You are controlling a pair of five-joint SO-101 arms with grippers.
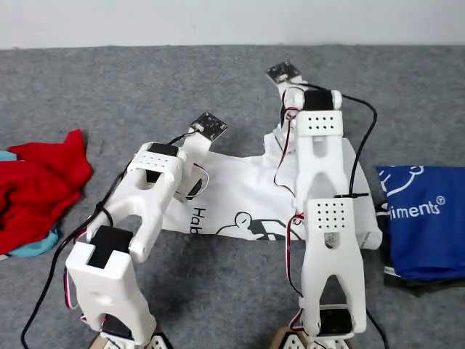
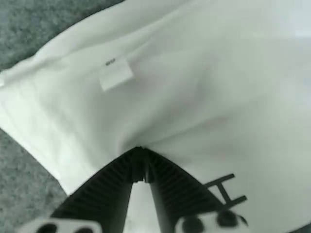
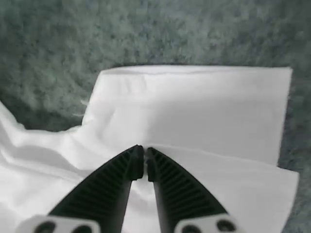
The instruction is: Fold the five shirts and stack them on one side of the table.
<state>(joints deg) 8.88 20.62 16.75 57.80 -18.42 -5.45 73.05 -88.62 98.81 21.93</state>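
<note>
Both claws are clenched on fabric right now. The left claw (image 2: pixel 139 151) has a pinch of the white shirt (image 1: pixel 240 200) bunched at its tips near the print, and the right claw (image 3: pixel 145 151) is nipped onto it by a sleeve. That white shirt lies spread out mid-worktop (image 1: pixel 145 94), only partway folded I'd say. To one side of it sits a blue shirt (image 1: pixel 425 218) that looks folded, maybe with something dark under it. On the other side a red shirt (image 1: pixel 43 182) and a teal one (image 1: pixel 33 247) lie crumpled. So one or two done, the rest to go.
</note>
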